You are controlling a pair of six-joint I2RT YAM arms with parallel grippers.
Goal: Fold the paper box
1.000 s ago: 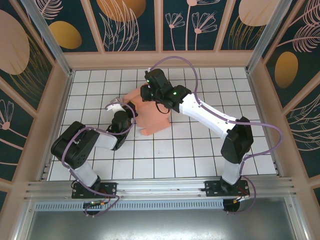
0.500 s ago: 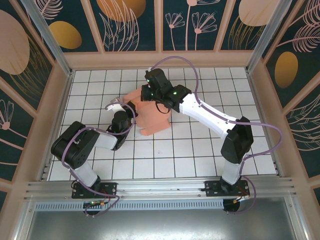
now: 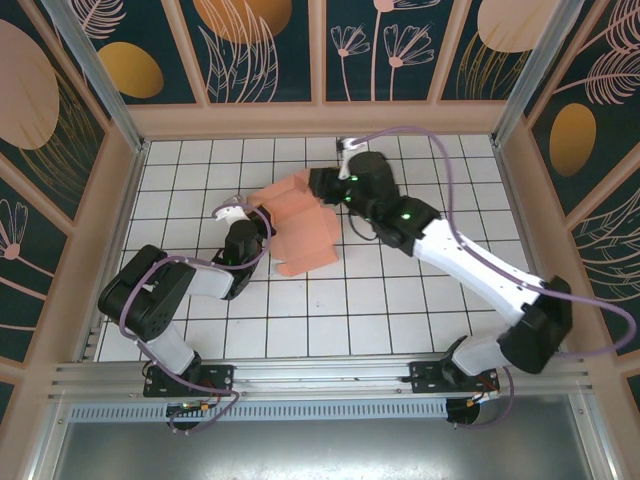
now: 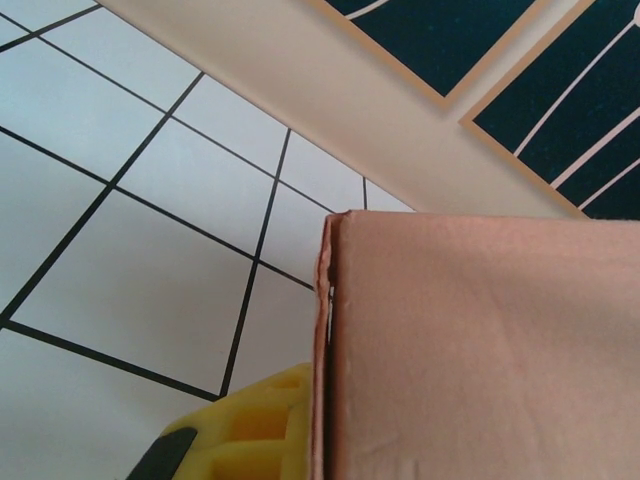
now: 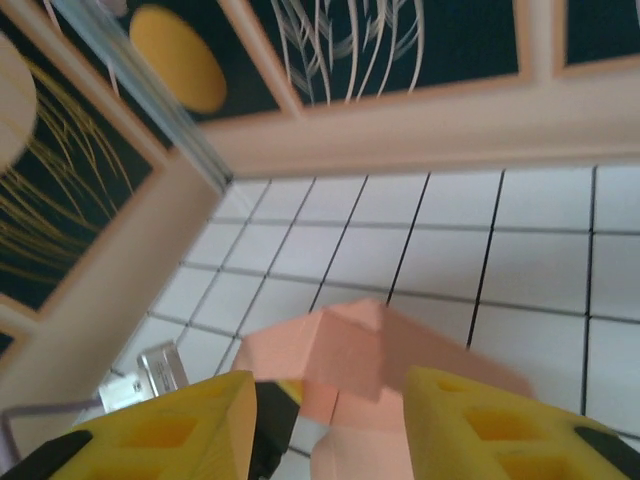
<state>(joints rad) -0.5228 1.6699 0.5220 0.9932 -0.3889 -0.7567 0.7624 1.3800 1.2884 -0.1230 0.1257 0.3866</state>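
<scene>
Surface: a white tiled worktop (image 3: 400,320) with thin dark grid lines.
Room: peach-coloured walls (image 3: 320,118) close in the far, left and right edges. Above them sit dark teal panels (image 3: 270,50) drawn with pale plants and orange ovals. One aluminium rail (image 3: 320,375) runs along the near edge.
Box: one paper box (image 3: 305,228) of salmon-pink card, partly folded. It lies toward the far edge of the worktop, a little left of the middle.
Arms: two, both black and white — the left arm (image 3: 150,300) and the right arm (image 3: 470,270). Each trails a purple cable (image 3: 440,140), and both bases are at the near edge.
Left pincer: the left gripper (image 3: 250,222) meets the left side of the box and is clenched on the card. In the left wrist view, one yellow finger (image 4: 250,430) presses against the doubled edge of a card panel (image 4: 480,350).
Right pincer: the right gripper (image 3: 322,183) sits at the far right corner of the box, released. In the right wrist view its two yellow fingers (image 5: 200,425) stand apart — the pink card (image 5: 350,350) shows through the gap, and nothing is grasped.
</scene>
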